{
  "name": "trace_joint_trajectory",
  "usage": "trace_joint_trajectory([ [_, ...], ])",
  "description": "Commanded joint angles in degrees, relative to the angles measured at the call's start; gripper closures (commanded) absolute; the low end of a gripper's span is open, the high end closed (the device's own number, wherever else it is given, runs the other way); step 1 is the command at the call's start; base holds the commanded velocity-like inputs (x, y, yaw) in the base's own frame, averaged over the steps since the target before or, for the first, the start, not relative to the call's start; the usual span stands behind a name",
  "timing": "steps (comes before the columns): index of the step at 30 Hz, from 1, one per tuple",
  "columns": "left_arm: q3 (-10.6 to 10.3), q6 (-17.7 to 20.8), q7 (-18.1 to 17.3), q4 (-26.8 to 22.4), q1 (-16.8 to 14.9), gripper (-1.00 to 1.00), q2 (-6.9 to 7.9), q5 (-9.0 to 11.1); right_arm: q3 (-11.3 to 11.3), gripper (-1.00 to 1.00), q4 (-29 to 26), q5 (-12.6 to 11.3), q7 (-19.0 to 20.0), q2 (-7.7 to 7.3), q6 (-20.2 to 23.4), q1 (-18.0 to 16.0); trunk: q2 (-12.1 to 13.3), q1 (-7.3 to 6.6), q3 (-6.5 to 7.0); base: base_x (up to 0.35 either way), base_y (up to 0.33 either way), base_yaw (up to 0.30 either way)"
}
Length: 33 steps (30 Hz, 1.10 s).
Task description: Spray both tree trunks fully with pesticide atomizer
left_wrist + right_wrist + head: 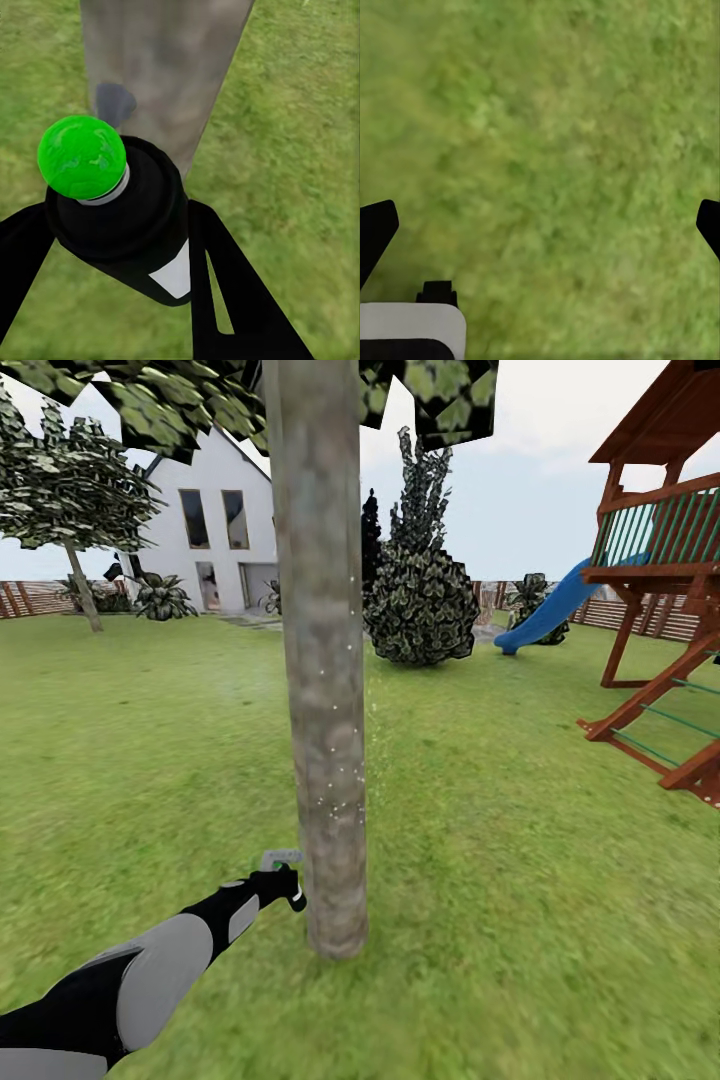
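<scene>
A thick mottled grey-brown tree trunk [322,660] stands right in front of me, and fine white pesticide specks [340,660] dot its bark and the air just to its right. My left gripper [280,882] reaches low beside the trunk's base, shut on the pesticide atomizer [283,857]. In the left wrist view the atomizer [124,217] is a black bottle with a white label and a bright green round top, pointing at the trunk [161,67]. The gripper's [120,251] black fingers [225,285] sit on either side of it. The second tree [85,592] stands far left. My right gripper [540,229] hangs open over grass.
Green lawn [520,840] spreads all around. A wooden playset [665,620] with a blue slide [550,610] stands at the right. A dark bushy shrub [420,595] is behind the trunk, with a white house [215,530] and a slat fence [30,598] further back.
</scene>
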Motion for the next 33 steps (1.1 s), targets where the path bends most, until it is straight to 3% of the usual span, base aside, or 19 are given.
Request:
trace_joint_trajectory([
  [1, 0.2, 0.71, -0.16, -0.33, -0.05, 1.0, 0.02, -0.46, 0.39, -1.0, 0.27, -0.31, -0.13, 0.04, -0.42, -0.12, -0.14, 0.04, -0.13, 0.002, 0.0, -0.002],
  [2, 0.08, 3.69, -0.18, -2.49, -0.05, 1.0, -0.01, -0.41, 0.39, -1.0, 0.27, -0.31, -0.13, 0.03, -0.42, -0.12, -0.14, 0.04, -0.13, 0.001, 0.0, -0.001],
  [3, 0.08, 15.9, -0.17, -13.76, -0.05, 1.0, 0.0, -0.41, 0.4, -1.0, 0.27, -0.31, -0.13, 0.04, -0.37, -0.12, -0.14, 0.04, -0.13, 0.0, 0.0, 0.0],
  [4, 0.03, 20.45, -0.16, -18.54, -0.05, 1.0, -0.03, -0.38, 0.42, -1.0, 0.27, -0.31, -0.13, 0.04, -0.36, -0.12, -0.14, 0.04, -0.13, 0.0, 0.0, 0.0],
  [7, -0.02, 31.68, -0.34, -32.38, -0.05, 1.0, -0.31, -0.32, 0.45, -1.0, 0.27, -0.26, -0.13, 0.04, -0.35, -0.12, -0.14, 0.04, -0.13, 0.0, 0.0, 0.0],
  [8, -0.06, 35.35, -0.37, -37.02, -0.05, 1.0, -1.18, -0.29, 0.46, -1.0, 0.27, -0.24, -0.13, 0.04, -0.35, -0.12, -0.14, 0.04, -0.13, 0.0, 0.0, 0.0],
  [10, -0.13, 37.4, -0.37, -40.83, -0.1, 1.0, -1.87, 0.27, 0.44, -1.0, 0.27, -0.23, -0.13, 0.04, -0.35, -0.12, -0.14, 0.04, -0.13, 0.0, 0.0, 0.0],
  [11, -0.17, 43.45, -0.3, -42.8, -0.26, 1.0, -2.22, 2.4, 0.4, -1.0, 0.27, -0.23, -0.13, -0.01, -0.35, -0.12, -0.14, 0.04, -0.13, 0.0, 0.0, 0.0],
  [13, -0.23, 47.82, -0.24, -43.65, -1.57, 1.0, -2.46, 3.74, 0.39, -1.0, 0.27, -0.23, -0.13, -0.03, -0.35, -0.12, -0.14, 0.04, -0.13, 0.0, 0.0, 0.0],
  [18, -0.25, 55.64, -0.29, -43.98, -13.58, 1.0, -2.63, 4.61, 0.45, -1.0, 0.27, -0.23, -0.13, -0.05, -0.34, -0.12, -0.14, 0.04, -0.13, 0.0, 0.0, 0.0],
  [22, -0.26, 56.85, -0.29, -43.29, -22.08, 1.0, -2.63, 4.5, 0.46, -1.0, 0.27, -0.21, -0.13, -0.05, -0.27, -0.12, -0.14, 0.04, -0.13, 0.0, 0.0, 0.0],
  [25, -0.39, 57.03, -0.29, -42.56, -26.23, 1.0, -2.69, 4.48, 0.46, -1.0, 0.27, -0.21, -0.13, -0.05, -0.27, -0.12, -0.14, 0.04, -0.13, 0.0, 0.0, 0.0],
  [27, -0.43, 57.08, -0.29, -36.31, -31.96, 1.0, -2.67, 4.45, 0.46, -1.0, 0.27, -0.21, -0.13, -0.05, -0.27, -0.12, -0.14, 0.04, -0.13, 0.0, 0.0, 0.0],
  [30, -0.44, 57.09, -0.29, -30.96, -38.12, 1.0, -2.64, 4.41, 0.46, -1.0, 0.27, -0.22, -0.13, -0.05, -0.27, -0.12, -0.14, 0.04, -0.13, 0.0, 0.0, 0.0],
  [31, -0.44, 57.09, -0.29, -26.9, -42.74, 1.0, -2.64, 4.4, 0.46, -1.0, 0.27, -0.22, -0.13, -0.05, -0.26, -0.12, -0.14, 0.04, -0.13, 0.0, 0.0, 0.0],
  [33, -0.44, 57.11, -0.29, -23.04, -47.52, 1.0, -2.64, 4.39, 0.46, -1.0, 0.27, -0.23, -0.13, -0.05, -0.26, -0.12, -0.14, 0.04, -0.13, 0.0, 0.0, 0.0],
])
